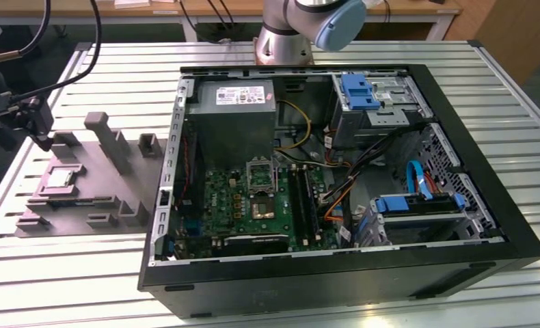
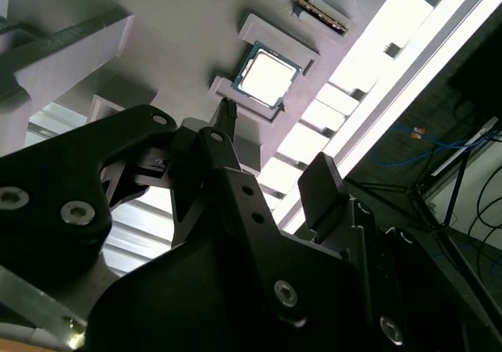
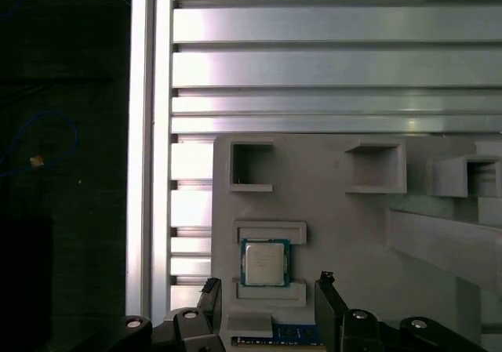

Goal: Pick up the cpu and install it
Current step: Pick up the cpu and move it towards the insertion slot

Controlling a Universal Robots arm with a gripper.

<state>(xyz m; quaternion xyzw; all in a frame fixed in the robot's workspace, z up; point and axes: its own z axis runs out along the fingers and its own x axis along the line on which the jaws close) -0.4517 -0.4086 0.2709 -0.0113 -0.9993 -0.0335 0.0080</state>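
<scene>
The cpu [image 1: 62, 179] is a small silvery square chip lying flat in a shallow pocket of the grey fixture plate [image 1: 115, 188], at the exterior view's left of the computer case. It also shows in both wrist views as the cpu [image 3: 265, 263] and the cpu [image 2: 268, 78]. My gripper [image 1: 40, 137] hangs above the plate's edge, apart from the chip. Its black fingers [image 3: 210, 291] stand spread, one to each side of the chip's line. The gripper [image 3: 267, 286] is open and holds nothing.
The open computer case [image 1: 489, 205] lies on the slatted metal table [image 1: 525, 102], with the motherboard [image 1: 247, 205] and its socket [image 1: 261, 176] facing up. Upright blocks [image 1: 106, 140] rise from the fixture plate. The table's edge [image 3: 149, 132] runs close beside the plate.
</scene>
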